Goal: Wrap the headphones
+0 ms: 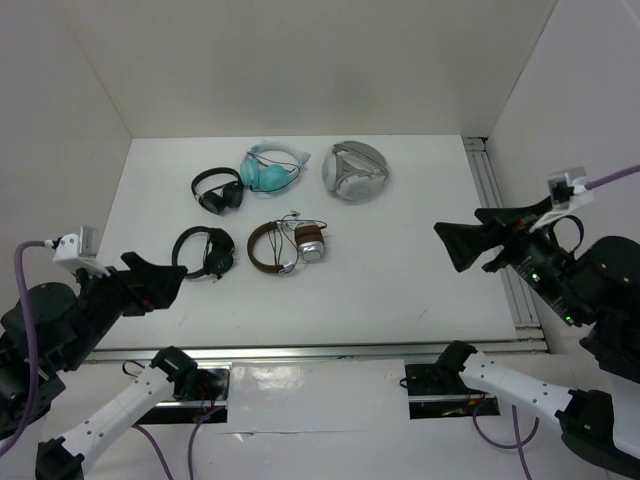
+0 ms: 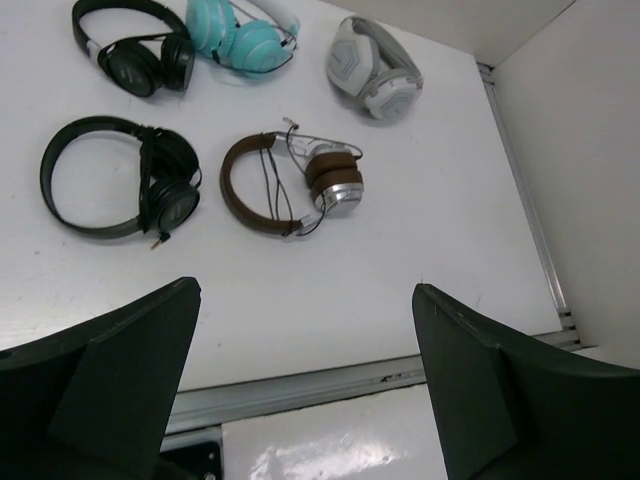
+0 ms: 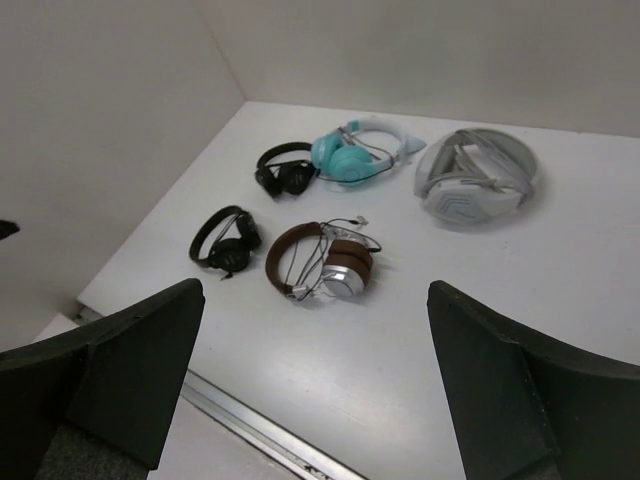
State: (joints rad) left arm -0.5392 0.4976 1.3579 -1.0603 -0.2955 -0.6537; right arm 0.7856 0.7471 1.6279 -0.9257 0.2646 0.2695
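Observation:
The headphones lie flat near the middle of the white table, with a dark brown headband, brown pads and silver cups. A thin black cable is looped across them. They also show in the left wrist view and the right wrist view. My left gripper hovers at the near left edge, open and empty, well short of the headphones. My right gripper hangs open and empty at the right, pointing left toward them from a distance.
Two black headphones lie left of the brown pair. Teal headphones and silver-grey headphones lie behind it. A metal rail runs along the right edge and another along the front. White walls enclose the table.

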